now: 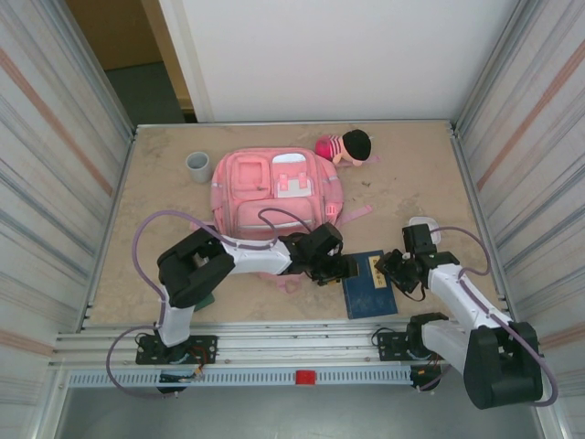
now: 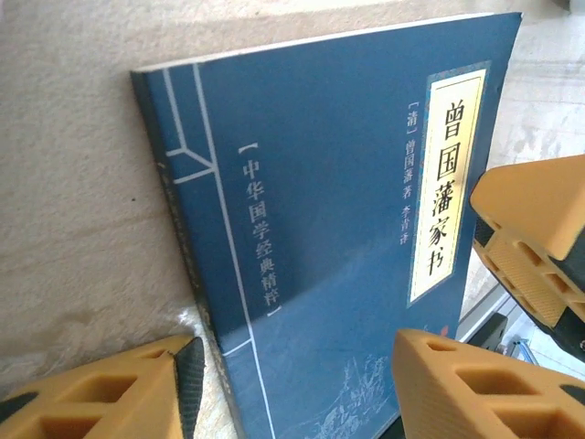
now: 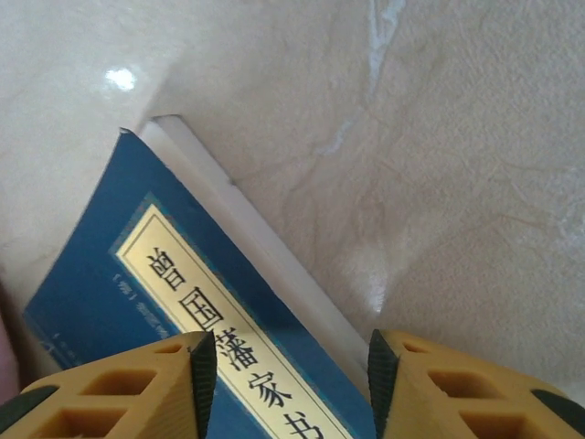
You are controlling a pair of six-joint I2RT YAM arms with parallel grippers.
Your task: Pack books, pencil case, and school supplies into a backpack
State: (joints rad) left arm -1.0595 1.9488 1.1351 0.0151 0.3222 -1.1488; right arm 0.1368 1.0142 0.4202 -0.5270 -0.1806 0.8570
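Note:
A thin dark blue book (image 1: 367, 291) with a pale title label lies flat on the table near the front edge, just right of centre. My left gripper (image 1: 345, 269) is at its left edge, open, with one finger (image 2: 119, 389) on the table beside the spine and the other over the cover (image 2: 320, 229). My right gripper (image 1: 391, 271) is at the book's right edge, open, its jaws astride the white page edge (image 3: 274, 265). The pink backpack (image 1: 274, 187) lies flat behind the book, pockets up. The pencil case is out of view.
A grey cup (image 1: 198, 166) stands left of the backpack. A pink-and-black plush doll (image 1: 345, 146) lies behind its right corner. A small white object (image 1: 426, 223) sits by the right arm. Metal walls close in both sides, and a rail runs along the front edge.

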